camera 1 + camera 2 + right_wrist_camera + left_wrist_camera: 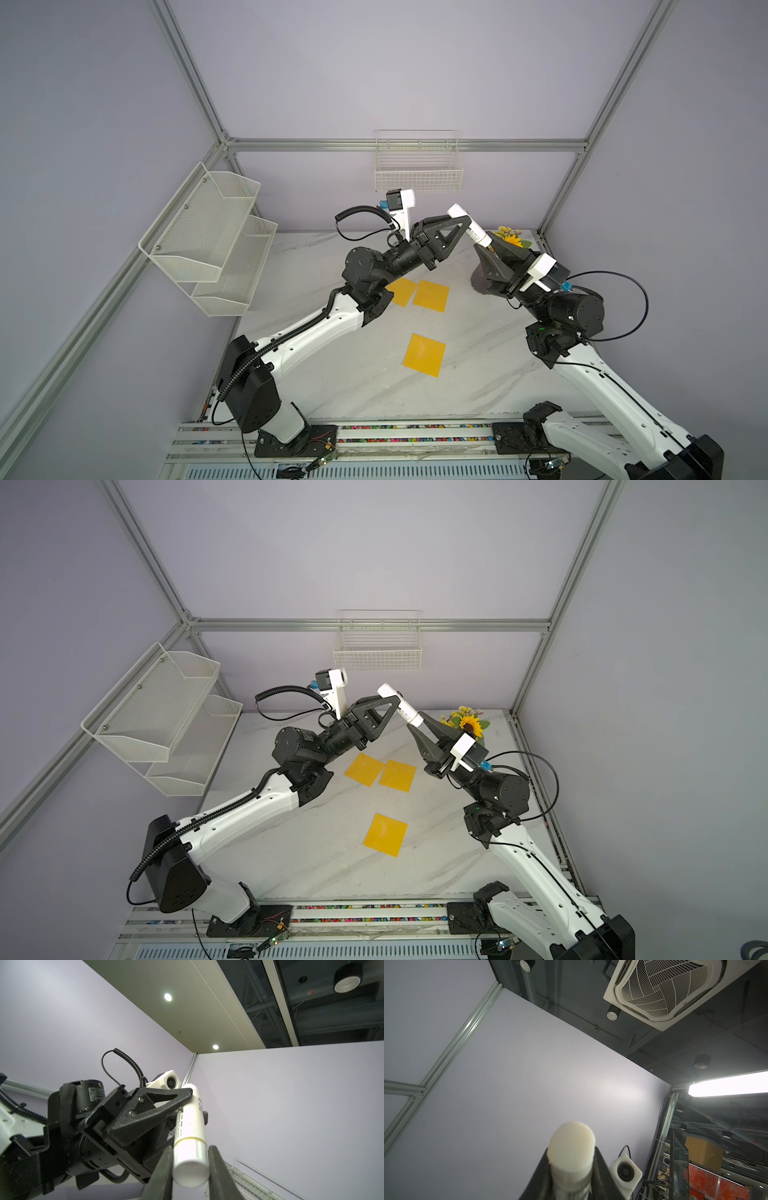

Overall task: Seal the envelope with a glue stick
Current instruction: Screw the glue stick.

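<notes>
We see the glue stick in white, with dark print down its label and a thin yellowish ring. The left gripper and right gripper are black. The flat sheets are plain yellow on the table, which is white marble with grey veins. The walls are pale lilac, the mesh shelf and wire basket white, and the sunflower yellow with a dark centre.

Two-tier mesh rack on left wall; wire basket on back wall; sunflowers (partly hidden) far right corner.
</notes>
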Tool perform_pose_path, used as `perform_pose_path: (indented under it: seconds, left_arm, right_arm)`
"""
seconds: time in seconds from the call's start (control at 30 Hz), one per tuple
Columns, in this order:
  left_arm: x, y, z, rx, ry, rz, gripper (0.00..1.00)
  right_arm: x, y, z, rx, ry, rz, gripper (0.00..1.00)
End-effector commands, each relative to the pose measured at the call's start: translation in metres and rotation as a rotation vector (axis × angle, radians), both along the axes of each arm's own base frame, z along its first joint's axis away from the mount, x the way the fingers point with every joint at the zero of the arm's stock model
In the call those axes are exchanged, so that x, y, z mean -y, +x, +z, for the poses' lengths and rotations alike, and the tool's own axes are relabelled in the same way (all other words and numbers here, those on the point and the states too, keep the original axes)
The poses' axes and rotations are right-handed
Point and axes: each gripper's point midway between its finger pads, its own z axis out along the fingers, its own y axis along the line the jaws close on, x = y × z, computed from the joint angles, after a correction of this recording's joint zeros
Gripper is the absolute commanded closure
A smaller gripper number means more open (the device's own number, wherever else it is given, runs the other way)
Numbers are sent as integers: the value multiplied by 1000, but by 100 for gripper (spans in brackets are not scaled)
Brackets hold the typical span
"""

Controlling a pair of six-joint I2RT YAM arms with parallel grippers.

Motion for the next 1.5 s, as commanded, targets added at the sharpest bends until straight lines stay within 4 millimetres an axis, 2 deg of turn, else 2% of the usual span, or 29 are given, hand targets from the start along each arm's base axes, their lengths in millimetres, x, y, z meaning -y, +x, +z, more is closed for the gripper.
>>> perform_pose_path:
  seconds: [0.0, 0.13, 0.27, 0.43, 0.53, 0.63, 0.73, 0.93, 1.0, 1.1, 1.33, 1.47]
  left_arm:
    - [-9, -3, 11, 8, -42, 2, 100]
    - [-11, -7, 13, 25, -37, -4, 100]
    - [-14, -14, 14, 63, -27, -2, 100]
    - [-15, -19, 15, 90, -20, -1, 100]
    - [-17, -20, 16, 93, -26, -5, 100]
    - [-20, -23, 19, 105, -36, -2, 100]
    - [-22, -22, 18, 98, -51, 6, 100]
    - [-27, -21, 21, 93, -74, 19, 100]
    - [-27, -22, 22, 96, -73, 19, 100]
    - [-25, -18, 20, 84, -68, 22, 100]
    - [-21, -13, 17, 66, -63, 17, 100]
    - [-19, -10, 16, 61, -64, 17, 100]
  right_arm:
    - [3, -27, 9, 231, -62, -85, 75]
    - [15, -22, 16, 51, 9, -61, 59]
    - [31, -13, 22, -272, 197, 76, 46]
    - [32, 3, 19, -760, 498, 430, 46]
    - [21, -1, 21, -943, 586, 676, 46]
    - [15, -6, 21, -1022, 607, 832, 47]
    - [14, -11, 20, -1042, 618, 889, 47]
    - [13, -10, 5, -1085, 615, 865, 47]
    - [13, -9, 1, -1097, 623, 874, 52]
    - [8, -8, -1, -1117, 601, 880, 53]
    - [4, -7, 4, -1119, 594, 930, 55]
    - [0, -4, 2, -1134, 577, 935, 61]
